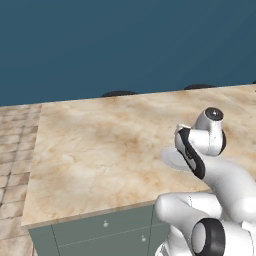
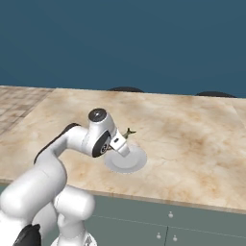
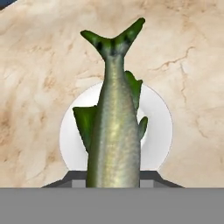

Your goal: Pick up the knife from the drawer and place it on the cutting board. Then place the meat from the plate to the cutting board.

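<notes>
**Fish lifted off the plate, board drop still ahead**

My gripper (image 2: 126, 139) is closed on the meat (image 3: 114, 131), a greenish-grey fish hanging tail-out above the plate (image 3: 159, 131) on the marble bench (image 1: 100, 150). I judge that only carrying it to the cutting board remains.

Silvery greenish-grey fish-shaped meat (image 3: 114, 131) with dark-green fins is showing against a round pale white plate (image 3: 158, 131) on a beige-veined marble counter (image 3: 39, 78).

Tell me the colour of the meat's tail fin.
Dark green with black spots near its base; the meat itself is greenish-grey. Hand view shows it best.
</notes>
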